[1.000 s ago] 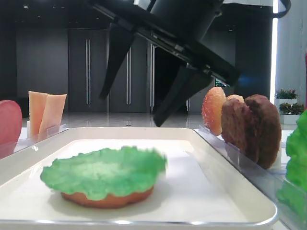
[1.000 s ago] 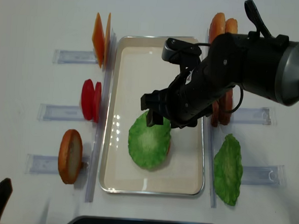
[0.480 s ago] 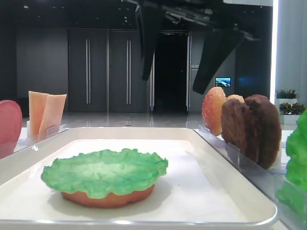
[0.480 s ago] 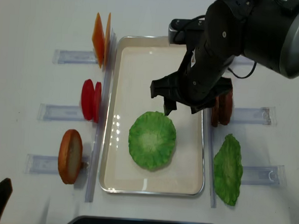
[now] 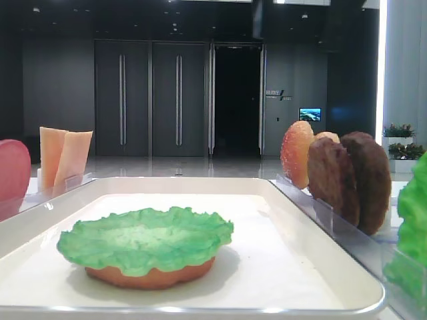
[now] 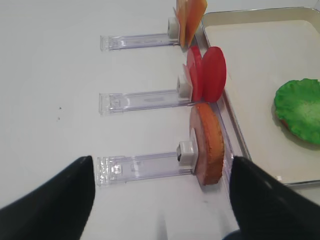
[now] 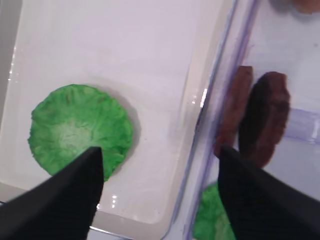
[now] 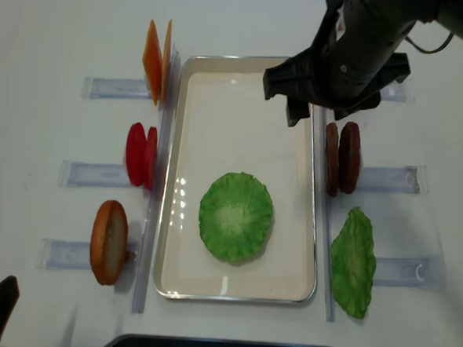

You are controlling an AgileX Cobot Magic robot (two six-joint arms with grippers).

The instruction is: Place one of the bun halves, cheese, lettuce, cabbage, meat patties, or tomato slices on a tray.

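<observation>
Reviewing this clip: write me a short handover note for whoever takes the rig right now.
Right gripper: open, empty, raised over the tray's far right rim.
Left gripper: open, empty, above the table by the left racks.
Done: lettuce lies on a bun half in the tray.
Still racked: cheese, tomato slices and one bun half on the left; meat patties and a second lettuce leaf on the right.
Left: next ingredient, probably a patty.

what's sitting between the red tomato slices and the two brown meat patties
In the overhead view, only the cream-white rectangular tray lies between the red tomato slices and the dark brown meat patties, and that stretch of it is bare.
</observation>
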